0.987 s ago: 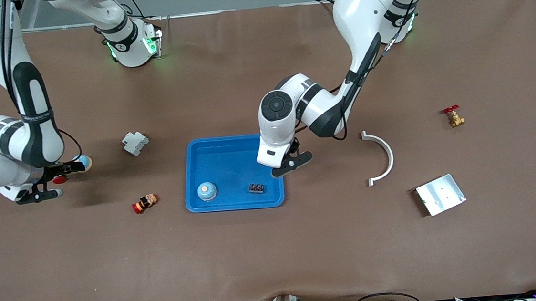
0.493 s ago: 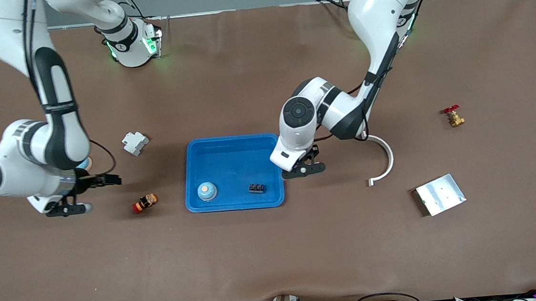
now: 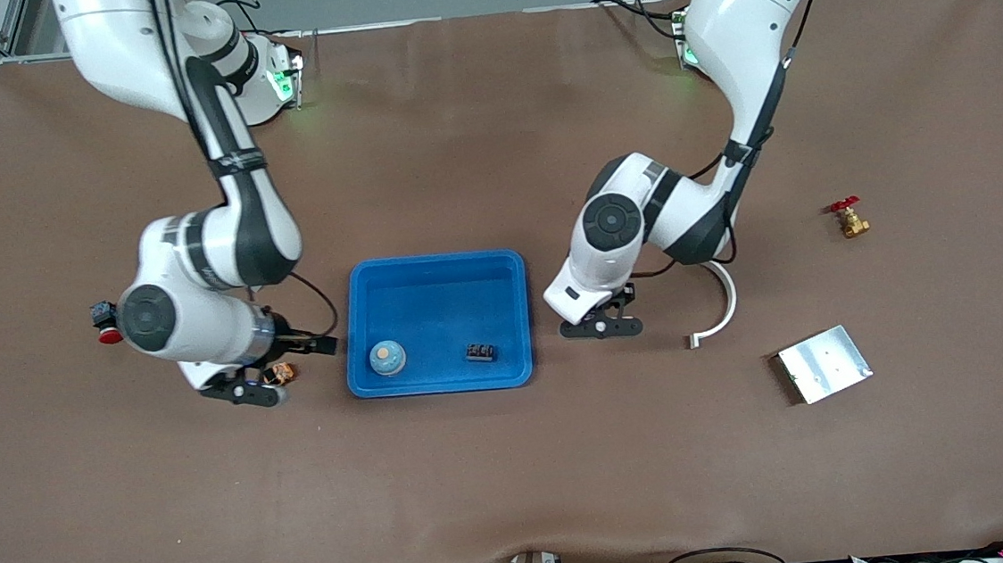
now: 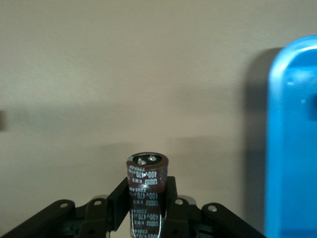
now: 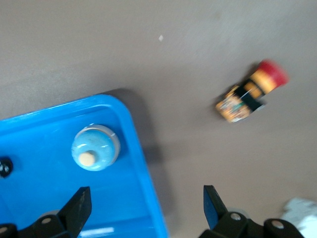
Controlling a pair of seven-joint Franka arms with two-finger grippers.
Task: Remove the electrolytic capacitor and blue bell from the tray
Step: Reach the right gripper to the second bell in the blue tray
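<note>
The dark brown capacitor (image 4: 147, 191) stands upright between the fingers of my left gripper (image 4: 147, 198), which is shut on it. That gripper (image 3: 602, 326) hangs over bare table just off the blue tray (image 3: 434, 273), at the left arm's end of it. The bell (image 3: 387, 357), a blue dome with a cream button, sits in the tray corner nearest the front camera, toward the right arm's end. My right gripper (image 3: 280, 370) hovers open and empty over the tray's rim (image 5: 143, 168), with the bell (image 5: 95, 147) close by.
A small black part (image 3: 480, 352) lies in the tray. An orange-and-red push button (image 5: 250, 94) lies under the right gripper. A red-capped button (image 3: 106, 323), a white curved piece (image 3: 720, 300), a metal plate (image 3: 824, 363) and a brass valve (image 3: 848, 218) lie about the table.
The left gripper has moved from over the tray's edge out toward the left arm's end, still holding the capacitor. The right arm has swung in from the table's end to the tray.
</note>
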